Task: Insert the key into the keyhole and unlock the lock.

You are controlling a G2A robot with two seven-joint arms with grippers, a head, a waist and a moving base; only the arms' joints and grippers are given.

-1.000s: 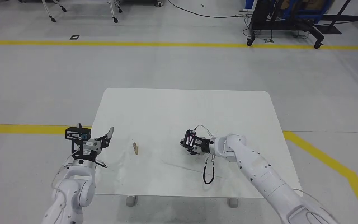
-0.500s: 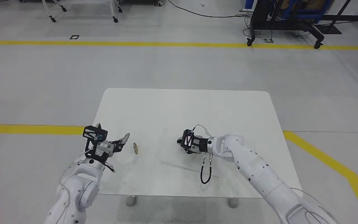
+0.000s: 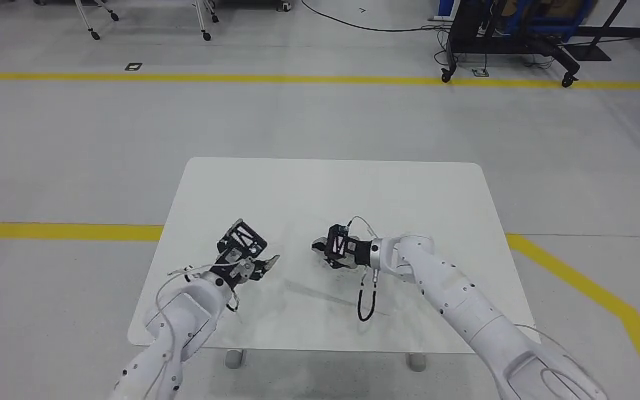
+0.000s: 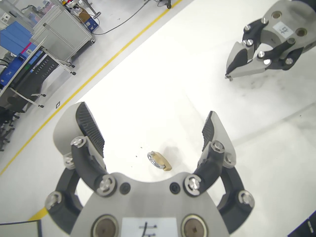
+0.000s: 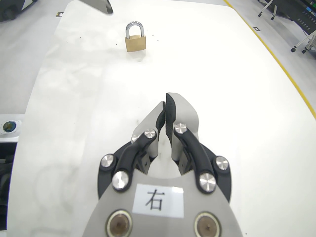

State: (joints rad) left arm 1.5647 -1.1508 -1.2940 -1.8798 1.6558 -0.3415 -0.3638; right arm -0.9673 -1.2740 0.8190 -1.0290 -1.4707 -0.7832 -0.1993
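Left fingers (image 4: 90,129): we see them spread wide, with nothing held between the ribbed pads. In the top view the left fingers (image 3: 268,264) hang over the near left part of the counter (image 3: 400,190) and point toward the other arm.

Padlock (image 4: 160,162): we find it on the counter below the gap between the open left fingers, touching neither one. It lies nearer their base than their tips.

Padlock from the other side (image 5: 135,43): we see it standing upright, a brass body with the silver shackle on top. It is well ahead of the tips of the right fingers (image 5: 170,114) and a little off their line. One left finger hangs to the left of it.

Right fingers: we see the two pads pressed together, with hardly a slit between them. They sit low over the counter.

Key: a tiny bit shows at the tips of the right fingers (image 4: 238,59), but we cannot tell what it is.

Spacing: in the top view the right fingers (image 3: 320,246) face the left ones, tips near but apart.
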